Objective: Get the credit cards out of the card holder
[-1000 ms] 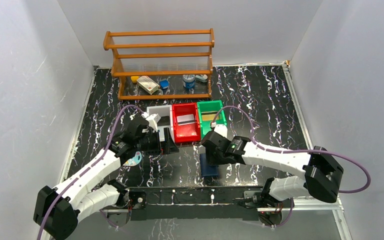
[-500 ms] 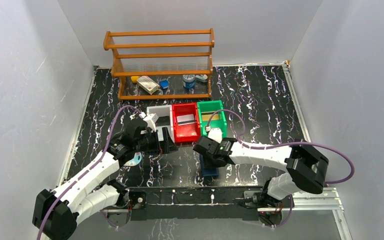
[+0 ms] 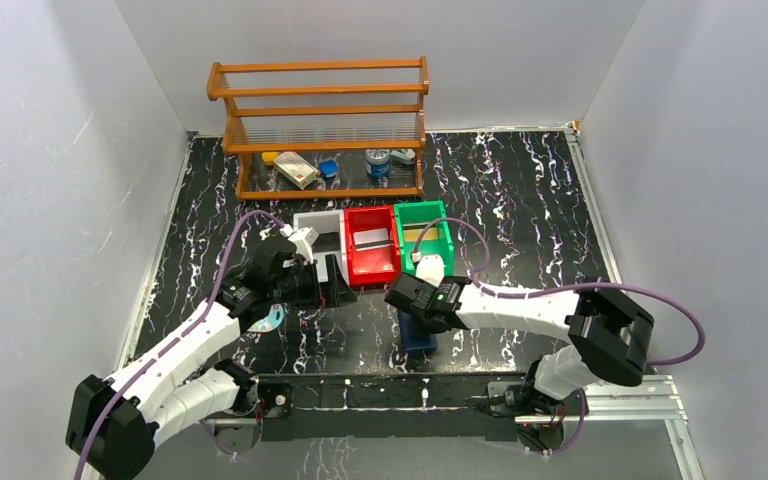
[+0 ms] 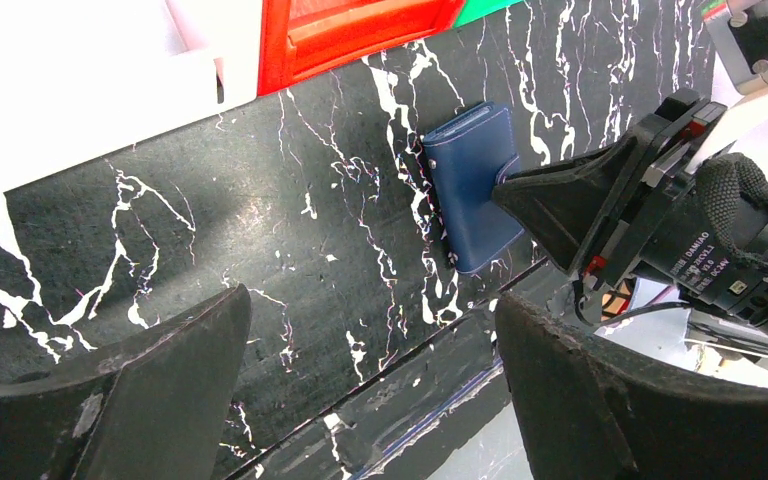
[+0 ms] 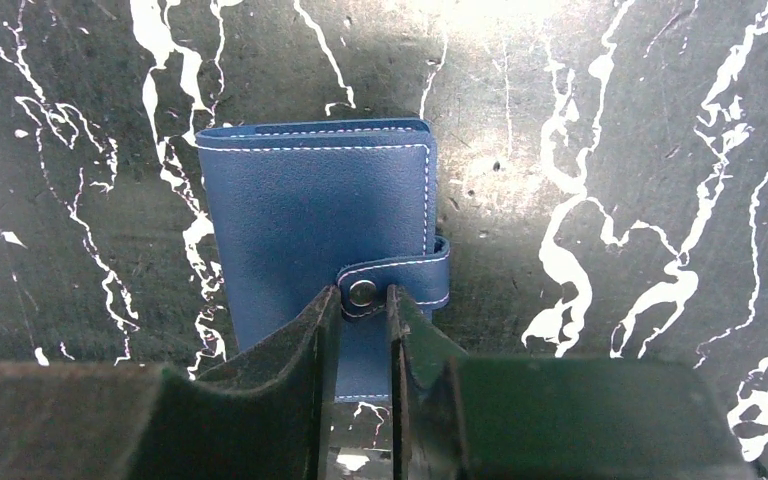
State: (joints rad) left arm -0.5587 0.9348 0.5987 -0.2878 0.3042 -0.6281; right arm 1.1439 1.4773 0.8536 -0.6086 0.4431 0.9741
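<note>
Since a second ago the right gripper (image 5: pixel 363 318) has come down onto the one card holder (image 5: pixel 315 210), lying snapped closed on the table (image 3: pixel 520 190), jaws nearly together at its strap; left gripper (image 4: pixel 370 390) gapes wide, empty; three bins: red (image 3: pixel 371 262) and green (image 3: pixel 426 243) each hold a card

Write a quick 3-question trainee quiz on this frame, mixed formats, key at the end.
1. True or false: the card holder lies closed on the table, its snap strap fastened.
2. Which fingers sit nearly together at the snap strap? A. the left gripper B. the right gripper C. both
3. Fill in: behind the card holder stand three bins: white, red and ____.

Key:
1. True.
2. B; the left fingers are spread wide, holding nothing.
3. Green.
</note>
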